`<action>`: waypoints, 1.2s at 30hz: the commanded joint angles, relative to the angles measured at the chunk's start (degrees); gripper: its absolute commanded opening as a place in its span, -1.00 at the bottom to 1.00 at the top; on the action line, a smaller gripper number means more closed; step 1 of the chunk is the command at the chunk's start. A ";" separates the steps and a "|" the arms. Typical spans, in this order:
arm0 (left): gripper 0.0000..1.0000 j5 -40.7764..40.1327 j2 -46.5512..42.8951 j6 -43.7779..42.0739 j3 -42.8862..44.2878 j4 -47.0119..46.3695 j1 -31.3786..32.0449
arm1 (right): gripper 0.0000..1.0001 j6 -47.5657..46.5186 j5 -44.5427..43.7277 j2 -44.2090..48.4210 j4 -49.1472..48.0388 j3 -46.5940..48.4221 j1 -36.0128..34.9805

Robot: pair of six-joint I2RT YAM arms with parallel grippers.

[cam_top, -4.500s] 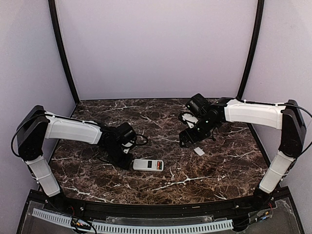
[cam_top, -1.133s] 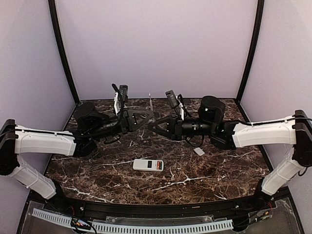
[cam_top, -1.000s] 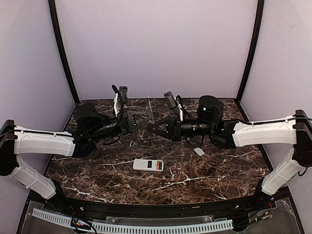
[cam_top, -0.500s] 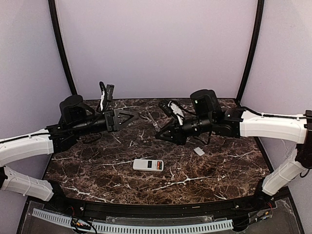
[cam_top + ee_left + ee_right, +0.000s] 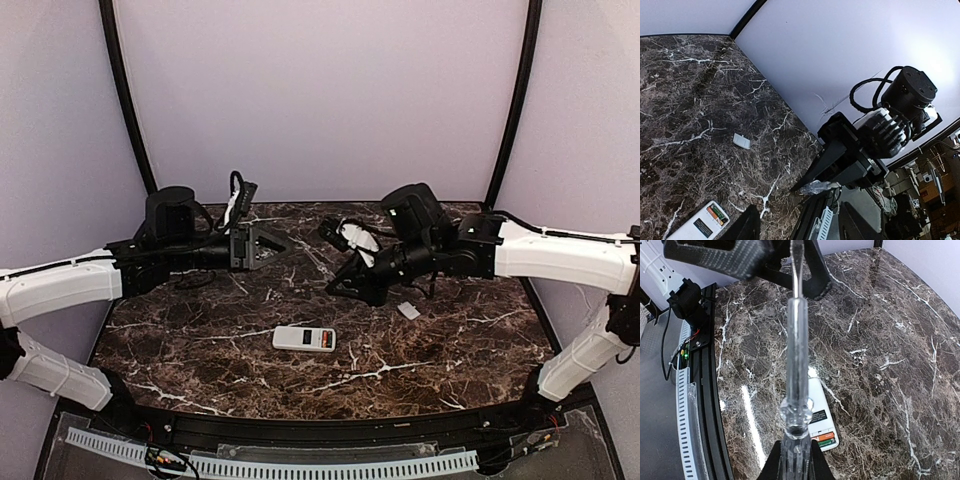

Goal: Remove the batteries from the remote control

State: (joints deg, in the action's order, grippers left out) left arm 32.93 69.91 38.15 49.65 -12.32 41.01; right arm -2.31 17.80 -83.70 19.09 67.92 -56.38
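Marbled worktop (image 5: 200, 350) carries the remote control (image 5: 304, 339), with the batteries (image 5: 822, 441) seated in its open bay. Beyond the remote, the left pincer (image 5: 270, 245) hangs released, and the right pincer (image 5: 345, 284) clenches a clear screwdriver (image 5: 796, 365).

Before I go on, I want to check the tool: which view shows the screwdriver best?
Right wrist: the screwdriver runs up the frame, its clear handle gripped in the right claw. Left wrist shows only a glimpse of the handle; top external barely resolves it.
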 commanded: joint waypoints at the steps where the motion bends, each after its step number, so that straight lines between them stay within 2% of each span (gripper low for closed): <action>1: 0.03 2.93 2.17 1.65 1.95 0.22 0.02 | -1.00 -1.83 -3.55 -1.22 2.58 2.48 -1.41; 5: -0.03 3.29 4.08 2.08 2.60 0.04 0.39 | -1.00 -2.45 -4.83 -2.71 3.91 3.75 -1.91; 18: -0.06 3.87 6.10 2.67 2.56 -1.02 1.44 | -1.00 -3.53 -8.75 -6.41 6.41 6.46 -2.30; 23: -0.23 3.53 8.09 3.57 2.83 -1.39 1.44 | -1.00 -3.74 -8.71 -6.61 6.48 6.78 -2.40; 36: -0.51 3.12 12.36 8.89 2.73 -6.85 1.51 | -1.00 -4.10 -9.11 -7.63 6.60 7.52 -3.07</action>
State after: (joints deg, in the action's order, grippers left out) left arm 35.99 81.60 45.41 51.40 -16.56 42.30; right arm -5.56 9.19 -90.24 26.22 73.49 -58.37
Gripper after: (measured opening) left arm 0.273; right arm 0.097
